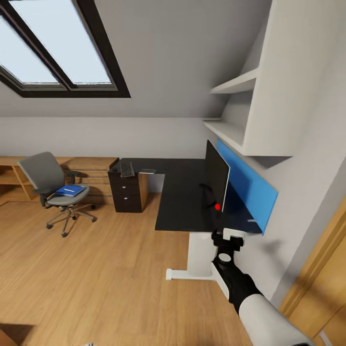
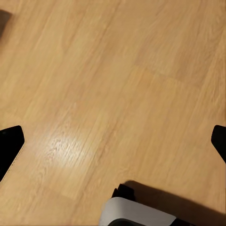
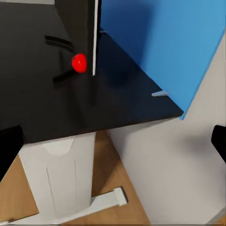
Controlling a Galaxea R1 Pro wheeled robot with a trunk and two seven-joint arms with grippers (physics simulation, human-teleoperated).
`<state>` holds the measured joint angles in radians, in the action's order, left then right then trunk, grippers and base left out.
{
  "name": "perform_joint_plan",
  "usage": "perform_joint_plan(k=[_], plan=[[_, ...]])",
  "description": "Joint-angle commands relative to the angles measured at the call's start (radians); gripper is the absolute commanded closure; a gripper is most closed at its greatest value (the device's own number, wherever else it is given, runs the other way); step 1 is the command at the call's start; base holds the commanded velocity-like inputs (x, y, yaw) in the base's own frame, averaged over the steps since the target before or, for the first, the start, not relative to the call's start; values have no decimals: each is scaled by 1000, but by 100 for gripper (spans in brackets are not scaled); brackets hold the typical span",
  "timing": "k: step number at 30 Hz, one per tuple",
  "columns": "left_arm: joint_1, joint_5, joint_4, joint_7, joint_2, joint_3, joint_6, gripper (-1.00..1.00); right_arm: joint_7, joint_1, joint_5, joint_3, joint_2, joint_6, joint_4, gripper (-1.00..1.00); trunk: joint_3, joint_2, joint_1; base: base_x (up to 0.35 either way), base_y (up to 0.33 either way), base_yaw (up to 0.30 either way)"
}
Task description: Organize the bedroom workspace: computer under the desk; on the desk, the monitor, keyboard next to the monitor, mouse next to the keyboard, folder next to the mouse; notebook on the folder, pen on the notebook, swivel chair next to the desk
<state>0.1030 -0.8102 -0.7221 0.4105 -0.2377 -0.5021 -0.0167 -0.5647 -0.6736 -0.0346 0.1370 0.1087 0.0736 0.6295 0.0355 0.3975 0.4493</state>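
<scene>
The black-topped desk [image 1: 180,192] stands against the right wall with the monitor [image 1: 217,179] upright on it, seen edge-on. At the desk's far end lie the keyboard [image 1: 127,169], a small dark mouse [image 1: 114,169] and the grey notebook [image 1: 148,171]. The swivel chair [image 1: 50,185] stands apart at the left, with the blue folder [image 1: 70,190] on its seat. My right gripper [image 1: 230,239] [image 3: 113,141] hangs open just before the desk's near edge. My left gripper [image 2: 113,141] is open over bare wood floor. The computer is out of view.
A dark drawer unit [image 1: 126,192] carries the desk's far end and a white pedestal leg [image 1: 199,254] the near end. A blue wall panel [image 1: 247,190] and white shelves [image 1: 235,129] sit behind the monitor. A red dot [image 3: 79,62] marks the monitor's base. Low wooden furniture [image 1: 91,166] lines the back wall.
</scene>
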Motion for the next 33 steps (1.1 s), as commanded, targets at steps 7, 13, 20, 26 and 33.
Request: perform_joint_plan(k=[7,13,20,26,33], plan=[[1,-4,-2,8,-2,-5,-2,-100,-3,-1,-5,8,2,3,-10,-100,2,3,1,-6,330,0],[1,-4,-5,8,-2,-6,-2,-100,40,-1,-5,7,11,4,-42,-100,2,3,1,0,215,0],[1,1,-21,8,-2,-11,79,-100,203,-1,-4,2,12,194,-432,-100,2,3,1,0,22,0],[1,-4,-9,7,4,-18,82,-100,216,39,-3,-2,1,301,-632,-100,2,3,1,0,1,0],[0,-4,200,1,53,-98,157,-100,216,133,-7,-1,-21,374,-649,-100,2,3,1,0,0,0]])
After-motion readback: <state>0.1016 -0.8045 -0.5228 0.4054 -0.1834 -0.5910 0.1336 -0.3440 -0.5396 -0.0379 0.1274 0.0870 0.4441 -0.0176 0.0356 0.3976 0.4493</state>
